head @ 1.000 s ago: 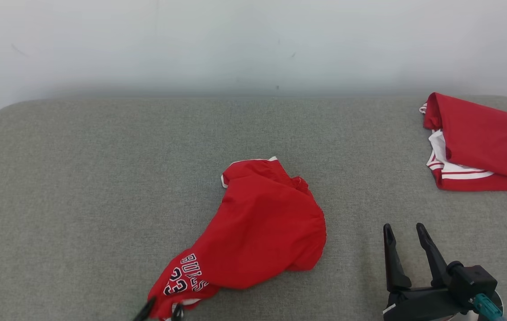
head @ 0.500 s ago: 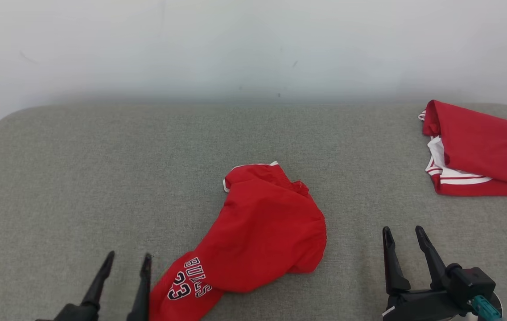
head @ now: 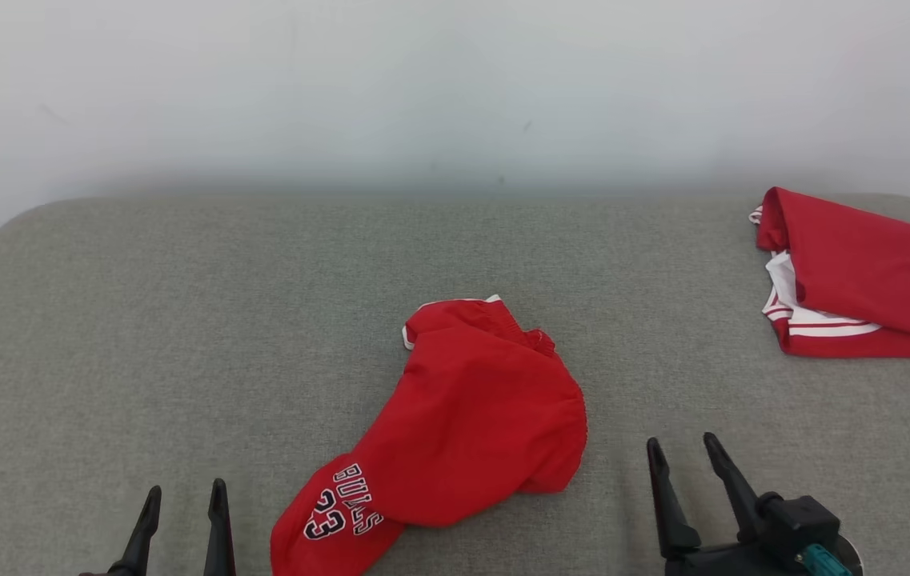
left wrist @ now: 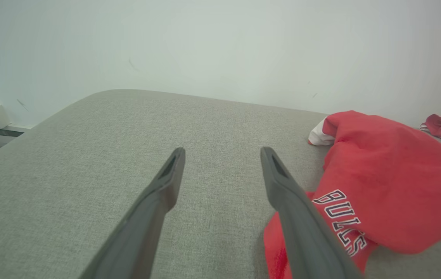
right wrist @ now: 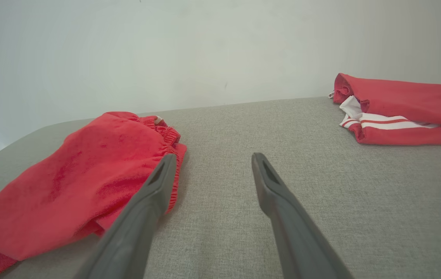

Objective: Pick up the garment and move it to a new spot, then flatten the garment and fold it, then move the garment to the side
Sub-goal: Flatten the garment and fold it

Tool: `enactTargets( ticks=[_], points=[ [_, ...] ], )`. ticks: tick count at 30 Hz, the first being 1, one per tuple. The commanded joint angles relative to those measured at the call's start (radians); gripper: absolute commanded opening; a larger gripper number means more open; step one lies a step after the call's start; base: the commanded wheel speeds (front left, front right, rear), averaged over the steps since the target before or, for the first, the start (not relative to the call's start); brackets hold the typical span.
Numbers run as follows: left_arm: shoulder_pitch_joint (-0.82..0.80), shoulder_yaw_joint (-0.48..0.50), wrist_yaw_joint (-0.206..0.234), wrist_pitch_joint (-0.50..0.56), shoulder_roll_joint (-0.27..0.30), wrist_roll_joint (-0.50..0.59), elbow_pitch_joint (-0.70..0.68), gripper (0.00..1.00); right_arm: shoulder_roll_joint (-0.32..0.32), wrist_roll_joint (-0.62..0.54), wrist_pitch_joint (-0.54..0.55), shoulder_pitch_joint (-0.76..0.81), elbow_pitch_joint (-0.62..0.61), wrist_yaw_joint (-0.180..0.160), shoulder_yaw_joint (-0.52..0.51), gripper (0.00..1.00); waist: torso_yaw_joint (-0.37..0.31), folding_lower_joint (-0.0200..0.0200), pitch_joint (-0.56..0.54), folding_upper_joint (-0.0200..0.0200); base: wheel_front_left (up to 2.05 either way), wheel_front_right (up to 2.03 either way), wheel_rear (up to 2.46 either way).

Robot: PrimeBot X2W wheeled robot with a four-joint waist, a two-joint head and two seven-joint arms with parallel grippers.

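Grey woven cloth covers the padded surface (head: pixel 182 320), whose far corners are rounded and whose far edge meets a plain pale wall (head: pixel 455 80). At the lower left of the head view the left gripper (head: pixel 186 486) has its jaws spread wide with nothing between them. It sits over bare cloth just to the left of the garment (head: pixel 471 416), with a strip of grey between the two. In the left wrist view one jaw crosses in front of the garment's printed end, and I cannot tell from there whether it touches. The right gripper (head: pixel 680 439) at the lower right is spread just as wide and holds nothing, with bare cloth under it and the garment's gathered waistband edge off to its left. The garment, red shorts, lies crumpled near the middle of the surface. It slants from a white-trimmed hem on the far side down to the near end printed BULLS 23. A second red garment (head: pixel 863 272) with white stripes lies folded at the far right corner, well apart from both grippers.
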Motion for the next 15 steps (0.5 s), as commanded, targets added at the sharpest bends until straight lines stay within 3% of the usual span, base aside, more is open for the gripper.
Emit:
enactTargets(
  ticks=[1,8,15],
  points=[
    [0.002,0.011,-0.008,-0.002,-0.008,0.011,0.006,1.00,0.001,-0.011,-0.001,-0.016,0.011,-0.002,0.016,1.00,0.009,0.0001,-0.001,0.0000,0.00,0.00,0.00],
    [-0.021,0.022,-0.024,-0.002,-0.026,0.029,0.017,1.00,-0.006,-0.044,-0.001,-0.094,0.119,-0.002,0.069,1.00,0.047,0.0001,0.003,0.0000,0.00,0.00,0.00],
    [-0.046,0.020,-0.029,-0.002,-0.032,0.028,0.025,1.00,-0.039,-0.028,-0.001,-0.234,0.324,-0.002,0.125,1.00,0.095,0.0001,0.029,0.0000,0.00,0.00,0.00]
  ],
)
